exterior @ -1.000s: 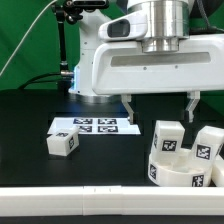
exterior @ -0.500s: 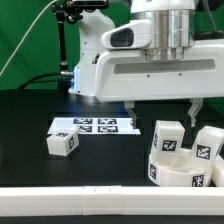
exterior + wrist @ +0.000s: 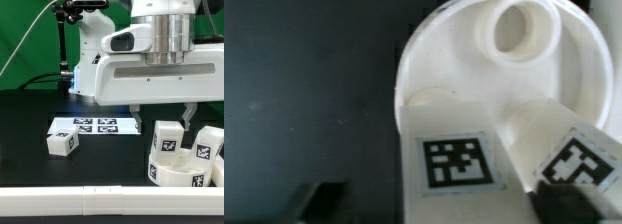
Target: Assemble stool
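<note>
The stool's round white seat (image 3: pixel 178 174) lies at the exterior view's right, with two tagged blocky legs (image 3: pixel 167 137) (image 3: pixel 208 145) standing on it. A third tagged leg (image 3: pixel 63 143) lies loose on the black table at the left. My gripper (image 3: pixel 162 108) hangs open and empty just above the left one of the two standing legs. In the wrist view the seat (image 3: pixel 446 60) with its round hole fills the right half of the frame. One tagged leg (image 3: pixel 455 160) lies between my fingertips (image 3: pixel 322 196), and the other leg (image 3: pixel 585 155) is beside it. Nothing is held.
The marker board (image 3: pixel 97 126) lies flat behind the loose leg. A long white bar (image 3: pixel 80 205) runs along the table's front edge. The robot's white base (image 3: pixel 100 70) stands behind, against a green backdrop.
The arm has lowered a little toward the seat and legs. The fingers are closing but still open. The parts have not moved.
</note>
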You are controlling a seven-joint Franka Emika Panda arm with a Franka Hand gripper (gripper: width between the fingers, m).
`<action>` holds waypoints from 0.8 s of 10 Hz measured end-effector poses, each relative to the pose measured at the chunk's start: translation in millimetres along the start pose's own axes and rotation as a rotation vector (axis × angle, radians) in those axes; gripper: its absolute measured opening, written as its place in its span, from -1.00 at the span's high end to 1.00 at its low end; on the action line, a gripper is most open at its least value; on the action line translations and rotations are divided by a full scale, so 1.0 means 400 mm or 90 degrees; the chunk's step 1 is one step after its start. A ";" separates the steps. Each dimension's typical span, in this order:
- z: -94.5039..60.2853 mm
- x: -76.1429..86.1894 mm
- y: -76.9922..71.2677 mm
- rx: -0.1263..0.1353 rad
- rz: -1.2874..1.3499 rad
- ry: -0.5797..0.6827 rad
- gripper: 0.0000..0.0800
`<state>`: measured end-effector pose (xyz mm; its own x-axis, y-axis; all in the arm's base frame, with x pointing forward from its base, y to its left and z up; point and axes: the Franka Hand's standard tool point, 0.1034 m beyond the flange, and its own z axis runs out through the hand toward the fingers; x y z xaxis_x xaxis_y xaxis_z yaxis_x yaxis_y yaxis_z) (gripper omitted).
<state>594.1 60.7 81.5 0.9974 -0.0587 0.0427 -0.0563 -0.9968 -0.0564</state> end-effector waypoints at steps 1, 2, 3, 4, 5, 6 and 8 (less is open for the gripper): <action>0.000 0.000 0.000 0.000 0.001 0.000 0.03; 0.000 0.000 0.000 0.000 0.001 0.000 0.16; 0.000 0.000 0.000 0.000 0.001 0.000 0.16; 0.000 0.000 -0.001 0.000 0.012 0.000 0.16; 0.000 0.000 -0.001 0.000 0.015 0.000 0.16; 0.000 0.000 -0.001 0.003 0.070 0.003 0.16; 0.001 -0.002 -0.001 0.007 0.194 0.016 0.16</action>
<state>593.4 61.2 81.1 0.9335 -0.3557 0.0466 -0.3514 -0.9328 -0.0805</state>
